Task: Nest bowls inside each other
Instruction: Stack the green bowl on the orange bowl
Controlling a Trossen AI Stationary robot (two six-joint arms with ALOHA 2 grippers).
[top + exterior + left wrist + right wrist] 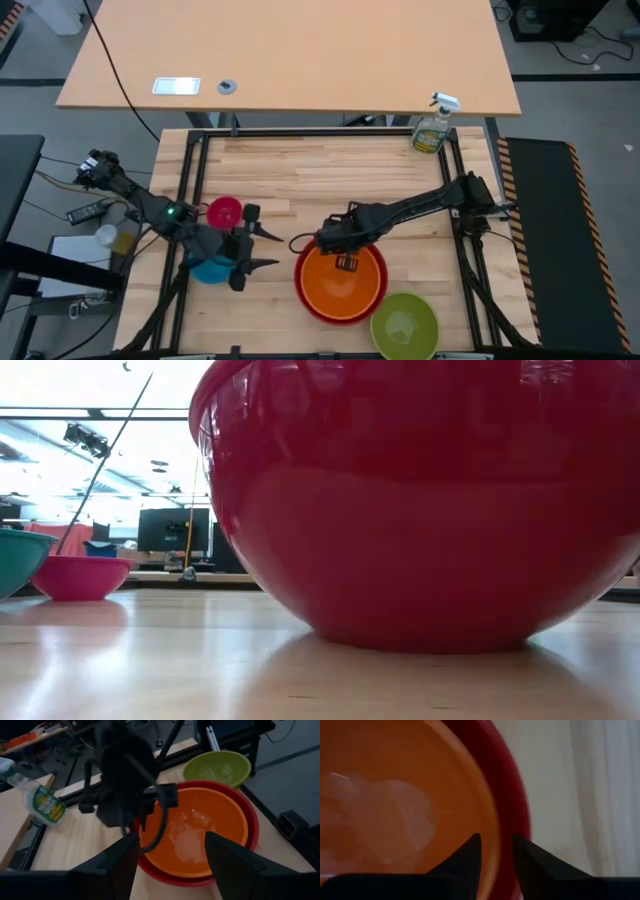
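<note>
The orange bowl (340, 283) sits nested in the large red bowl (312, 300) near the table's front. My right gripper (496, 840) points down over the orange bowl's far-left rim, open, one finger inside the rim and one outside. The lime green bowl (405, 325) rests on the table at the front right. At the left the pink bowl (224, 212) rests on the table, and the blue bowl (208, 268) shows partly from under my left arm. My left gripper (277, 250) hovers open and holds nothing, pointing at the red bowl. My right gripper comes from above with its fingers on either side of the orange bowl's rim (492, 820). Whether the fingers touch the rim, I cannot tell. The orange bowl rests upright inside the red bowl (516, 795).
A green spray bottle (433, 125) stands at the table's far right corner. A black metal frame (190, 190) runs around the wooden top. Bare wood lies across the far half of the table (330, 170).
</note>
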